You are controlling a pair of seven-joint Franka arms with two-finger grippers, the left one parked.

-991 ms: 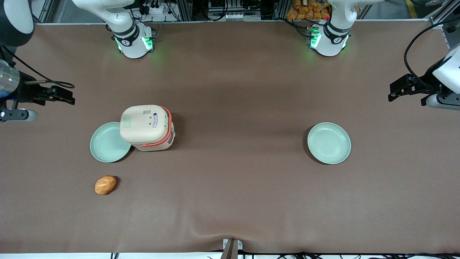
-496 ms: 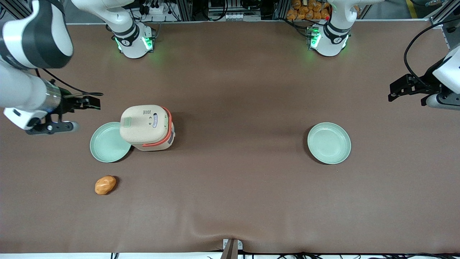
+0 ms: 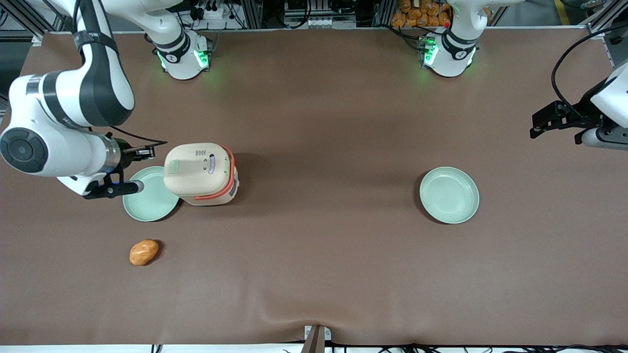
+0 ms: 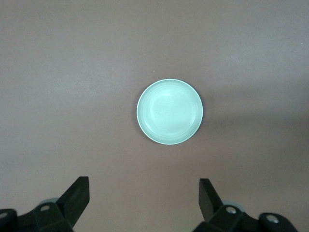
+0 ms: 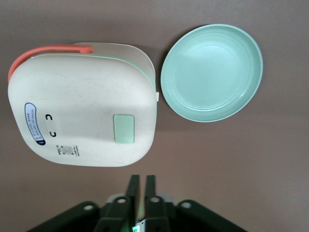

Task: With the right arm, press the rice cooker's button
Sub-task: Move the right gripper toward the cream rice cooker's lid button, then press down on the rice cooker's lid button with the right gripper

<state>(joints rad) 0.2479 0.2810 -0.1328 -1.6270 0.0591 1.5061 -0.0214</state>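
The cream rice cooker (image 3: 198,171) with its coral-orange band stands on the brown table with its lid closed. Its small pale green button (image 3: 172,166) sits on the lid at the edge nearest the working arm. My right arm's gripper (image 3: 146,153) hovers beside the cooker on that button side, a short gap from the lid and apart from it. The right wrist view shows the cooker (image 5: 82,106), the button (image 5: 124,128) and my gripper (image 5: 141,178), its two black fingers close together with nothing between them.
A pale green plate (image 3: 147,196) lies against the cooker, partly under my wrist; it also shows in the right wrist view (image 5: 212,72). An orange-brown lump (image 3: 143,252) lies nearer the front camera. A second green plate (image 3: 449,194) lies toward the parked arm's end.
My right arm has swung in from the table's end toward the cooker, bringing the gripper close beside the lid. The cooker and plates have not moved.
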